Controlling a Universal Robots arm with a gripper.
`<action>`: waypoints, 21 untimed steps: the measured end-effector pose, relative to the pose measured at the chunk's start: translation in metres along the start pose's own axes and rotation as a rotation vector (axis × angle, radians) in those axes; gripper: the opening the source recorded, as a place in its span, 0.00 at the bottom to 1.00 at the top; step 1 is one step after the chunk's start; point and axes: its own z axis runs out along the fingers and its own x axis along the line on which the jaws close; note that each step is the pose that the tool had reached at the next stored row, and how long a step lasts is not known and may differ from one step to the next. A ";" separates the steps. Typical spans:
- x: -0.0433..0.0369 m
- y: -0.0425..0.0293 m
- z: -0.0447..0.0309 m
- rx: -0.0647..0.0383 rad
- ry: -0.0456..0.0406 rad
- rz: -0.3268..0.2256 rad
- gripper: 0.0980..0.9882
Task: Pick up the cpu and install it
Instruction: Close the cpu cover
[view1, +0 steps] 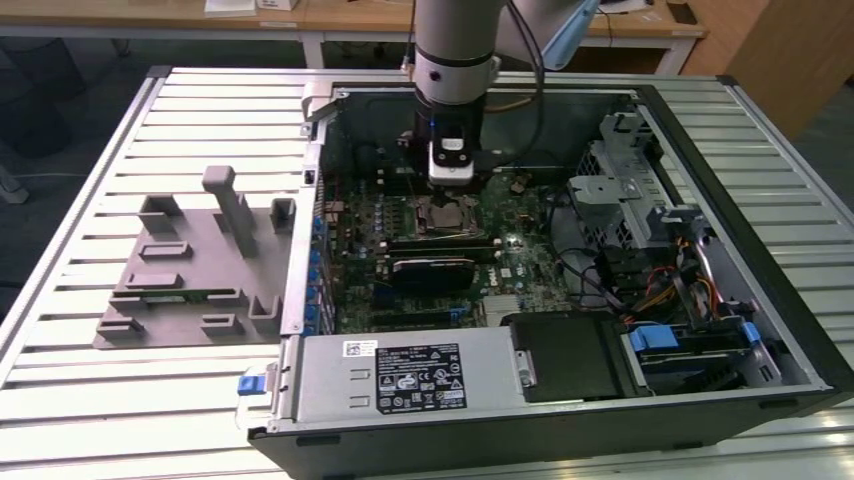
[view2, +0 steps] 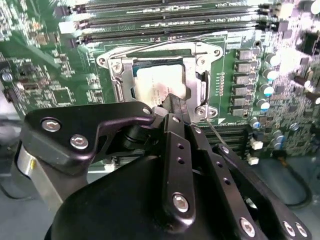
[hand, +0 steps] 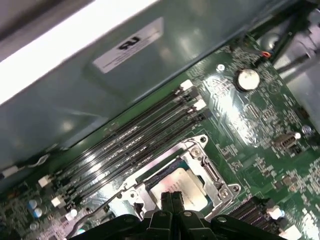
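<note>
Exterior view: spot claw (view1: 451, 186) low inside open computer case (view1: 747, 250), straight above socket frame (view1: 447, 215) on motherboard (view1: 521, 265). Hangs vertical, probably to meet chip squarely.
Second wrist view: fingertips clenched together, nothing pinched between. Find cpu (view2: 159, 84) flat in frame just beyond tips. Judged seated, not carried.
First wrist view: same clenched tips, cpu (hand: 194, 194) directly under them, memory slots (hand: 130, 145) further past claw.
</note>
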 end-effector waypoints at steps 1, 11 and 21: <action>0.0000 0.0000 0.0000 0.000 0.0005 -0.016 0.01; 0.0000 0.0000 0.0000 -0.001 0.0054 -0.186 0.01; 0.0000 0.0000 0.0005 -0.001 0.0106 -0.367 0.01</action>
